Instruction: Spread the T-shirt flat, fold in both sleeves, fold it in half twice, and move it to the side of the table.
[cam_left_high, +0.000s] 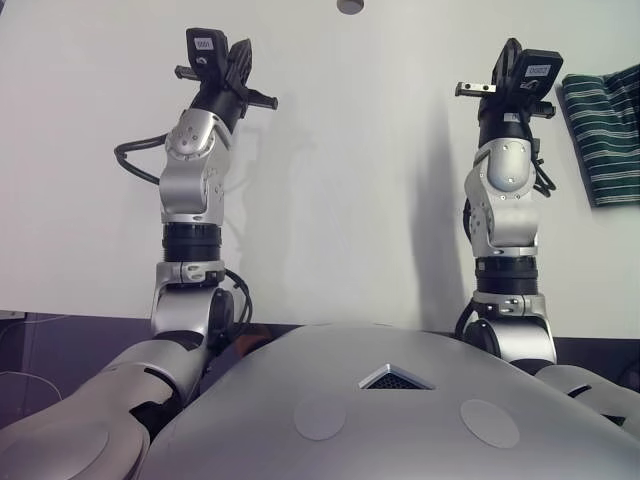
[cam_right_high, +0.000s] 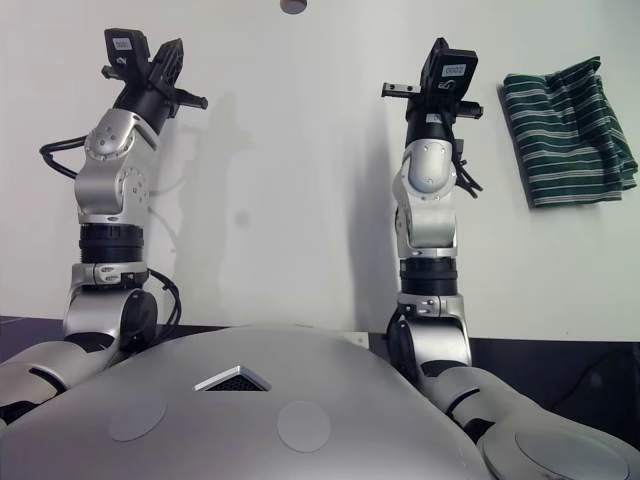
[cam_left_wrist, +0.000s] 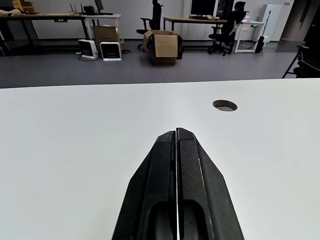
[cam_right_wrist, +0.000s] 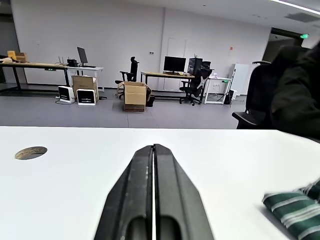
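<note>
Green-and-white striped T-shirt (cam_right_high: 570, 135) folded into a compact bundle at the upper right of the right eye view, lying on the white bench (cam_right_high: 300, 180) near its right side, well apart from the left arm. Probably parked there as the task's last step, so little or nothing left to do. Left end effector (cam_left_wrist: 176, 134) pressed together and empty, held over bare bench at the upper left of the head views. Right end effector (cam_right_wrist: 153, 147) likewise pressed together, holding nothing, at the upper middle-right, near the shirt but not touching it. Both seemingly kept clear so as not to drag the cloth out of its folds. Round cable hole (cam_left_wrist: 224, 105) at top centre, away from the shirt.
</note>
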